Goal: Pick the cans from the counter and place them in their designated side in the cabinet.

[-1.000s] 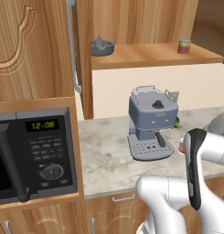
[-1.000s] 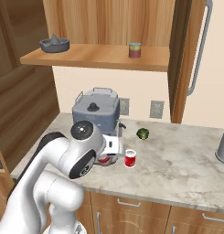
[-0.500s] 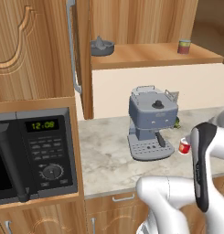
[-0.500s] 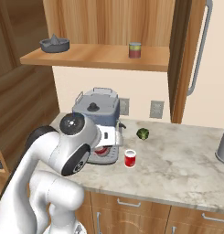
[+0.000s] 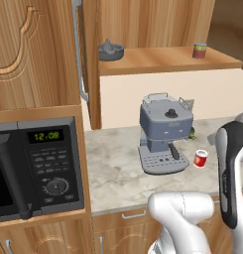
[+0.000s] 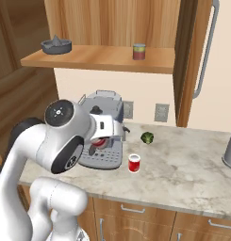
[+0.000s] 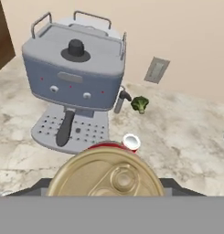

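Hand view: the hand (image 7: 106, 194) grips a gold-lidded dark red can (image 7: 109, 176) above the marble worktop (image 7: 186, 132); next, carry it to the wooden cabinet shelf (image 6: 103, 56).

Jaws clamped around a can (image 7: 109, 171)

I see a beige, grey-veined counter (image 6: 192, 164) under a blue-grey espresso machine (image 5: 162, 131) with a black knob. The can on the counter (image 6: 134, 163) is bright red with a white label. The can close to my camera (image 7: 109, 176) has a gold lid and a red rim. The broccoli floret (image 7: 140, 103) is green. The cabinet (image 6: 112, 28) is light-brown wood; its shelf can (image 6: 139, 51) is dark red with a greenish label. The microwave (image 5: 36, 166) is black with green digits.
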